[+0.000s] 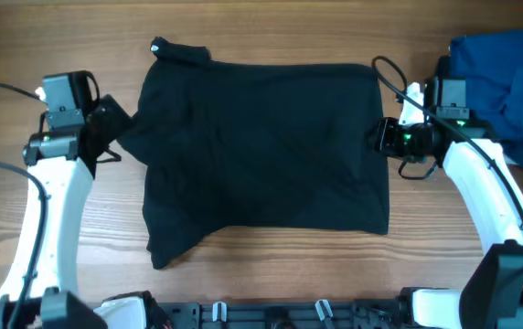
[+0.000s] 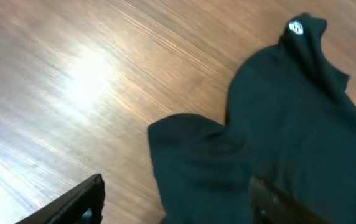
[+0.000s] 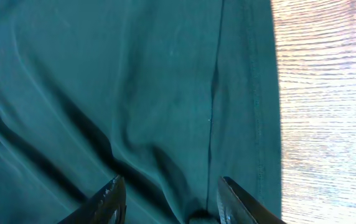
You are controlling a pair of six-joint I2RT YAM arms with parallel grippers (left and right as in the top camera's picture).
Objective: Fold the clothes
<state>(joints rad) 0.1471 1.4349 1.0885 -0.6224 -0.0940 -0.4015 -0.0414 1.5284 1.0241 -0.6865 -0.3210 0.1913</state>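
The clothes (image 1: 261, 146), one black shirt-like garment, lie spread flat in the middle of the wooden table. A tiny white logo (image 2: 296, 27) shows on a raised fold at the far left corner (image 1: 156, 46). My left gripper (image 1: 113, 137) is at the garment's left side, by the sleeve. In the left wrist view it (image 2: 177, 183) stands open wide, the sleeve cloth (image 2: 190, 155) lying below between the fingers. My right gripper (image 1: 382, 137) is at the garment's right edge. In the right wrist view it (image 3: 172, 182) stands open just above the hemmed cloth (image 3: 103, 81), gripping nothing.
Bright blue garments (image 1: 504, 73) lie piled at the far right corner, just behind the right arm. Bare wood (image 1: 271, 265) runs along the front of the black garment. A dark rail with fittings (image 1: 271, 315) lines the near table edge.
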